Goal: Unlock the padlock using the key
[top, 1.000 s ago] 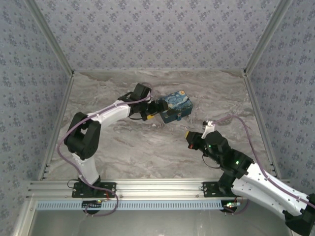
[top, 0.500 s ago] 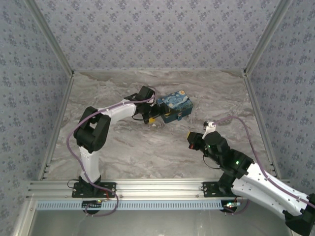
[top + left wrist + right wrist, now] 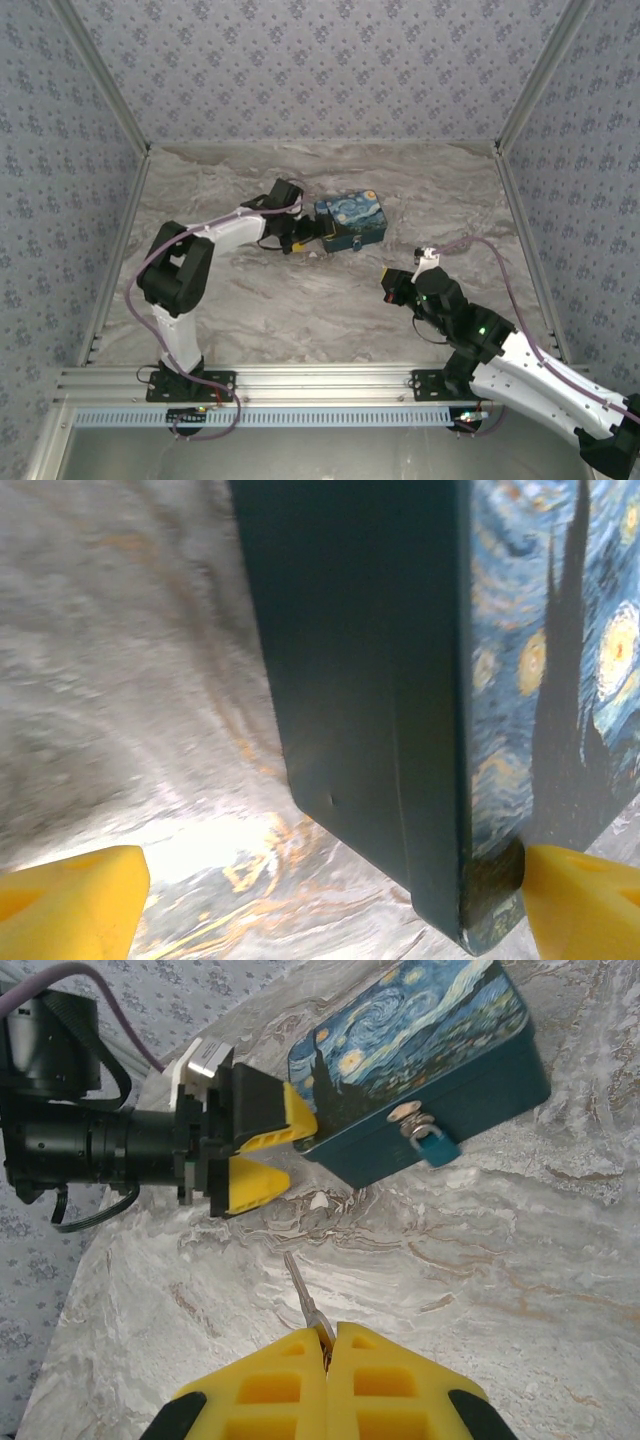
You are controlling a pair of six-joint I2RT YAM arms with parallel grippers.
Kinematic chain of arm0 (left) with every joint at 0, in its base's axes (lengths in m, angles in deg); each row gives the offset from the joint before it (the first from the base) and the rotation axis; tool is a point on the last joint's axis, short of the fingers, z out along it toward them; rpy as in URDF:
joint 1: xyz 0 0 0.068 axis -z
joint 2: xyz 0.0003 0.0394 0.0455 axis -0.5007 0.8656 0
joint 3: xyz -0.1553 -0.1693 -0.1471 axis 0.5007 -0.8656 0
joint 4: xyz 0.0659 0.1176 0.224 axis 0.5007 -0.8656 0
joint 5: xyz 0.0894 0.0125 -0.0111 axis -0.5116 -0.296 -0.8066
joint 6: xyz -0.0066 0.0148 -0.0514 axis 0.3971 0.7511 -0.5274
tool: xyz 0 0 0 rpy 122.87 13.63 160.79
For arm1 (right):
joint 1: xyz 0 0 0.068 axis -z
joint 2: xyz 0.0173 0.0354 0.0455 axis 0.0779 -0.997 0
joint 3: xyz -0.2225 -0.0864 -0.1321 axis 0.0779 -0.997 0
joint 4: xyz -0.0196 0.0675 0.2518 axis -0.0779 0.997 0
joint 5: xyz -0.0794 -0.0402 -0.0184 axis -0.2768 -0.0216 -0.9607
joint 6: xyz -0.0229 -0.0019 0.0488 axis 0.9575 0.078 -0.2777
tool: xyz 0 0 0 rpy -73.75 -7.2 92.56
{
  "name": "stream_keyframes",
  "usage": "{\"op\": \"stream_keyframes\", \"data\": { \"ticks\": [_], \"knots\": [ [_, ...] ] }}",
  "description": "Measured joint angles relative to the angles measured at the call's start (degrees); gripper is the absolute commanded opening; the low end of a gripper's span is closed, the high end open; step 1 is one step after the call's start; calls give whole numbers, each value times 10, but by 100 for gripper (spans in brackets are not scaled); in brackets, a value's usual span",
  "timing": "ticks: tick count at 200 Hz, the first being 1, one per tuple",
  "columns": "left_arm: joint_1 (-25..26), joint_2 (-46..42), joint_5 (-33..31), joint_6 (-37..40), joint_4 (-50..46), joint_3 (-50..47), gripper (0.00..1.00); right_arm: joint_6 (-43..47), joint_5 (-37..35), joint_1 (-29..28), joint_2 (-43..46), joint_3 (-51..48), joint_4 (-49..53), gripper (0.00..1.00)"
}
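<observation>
Padlock (image 3: 432, 1144): small, hanging from a silver hasp on the long side wall of the blue box (image 3: 350, 220), which lies on the marbled surface (image 3: 300, 300).
Right gripper (image 3: 328, 1345): pressed together on the key (image 3: 302, 1295), whose blade juts out ahead.
Padlock to right gripper: beyond the key tip and off to one side, well apart, on the box wall facing this gripper.
Left gripper (image 3: 272, 1150): spread wide at the box's end corner; in its wrist view one yellow finger (image 3: 580, 900) touches the painted lid edge, while the other stands clear.
Padlock to left gripper: near, round the corner along the long side.
</observation>
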Motion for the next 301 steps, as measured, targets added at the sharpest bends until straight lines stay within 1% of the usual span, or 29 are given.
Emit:
{"op": "stream_keyframes", "data": {
  "ticks": [33, 82, 118, 143, 166, 192, 211, 233, 246, 267, 301],
  "knots": [
    [-35, -40, -4, 12, -4, -44, 93, 0, 0, 0, 0, 0, 0, 0],
    [-84, -68, -8, 44, -22, -66, 94, 0, -4, -4, 0, 0, 2, 0],
    [-91, -85, -3, 59, -21, -83, 94, 0, -4, -7, 0, 0, 2, 0],
    [-91, -113, 5, 71, -9, -101, 94, 0, -4, -10, -3, 0, 1, 0],
    [-91, -168, 14, 87, 31, -136, 95, 0, -4, -15, -8, -1, -4, 0],
    [-87, -258, 24, 113, 109, -214, 95, 6, 1, -24, -13, -8, -33, 0],
    [-71, -329, 26, 137, 177, -288, 97, 14, 7, -31, -19, -17, -59, 0],
    [-53, -388, 24, 159, 217, -348, 99, 22, 12, -44, -34, -23, -82, 0],
    [-50, -397, 29, 170, 220, -357, 99, 27, 12, -53, -43, -23, -94, 0],
    [-50, -383, 46, 179, 229, -357, 97, 33, 13, -71, -53, -28, -118, 0],
    [-49, -348, 70, 167, 298, -395, 97, 44, 13, -102, -55, -40, -145, 0]
  ]
}}
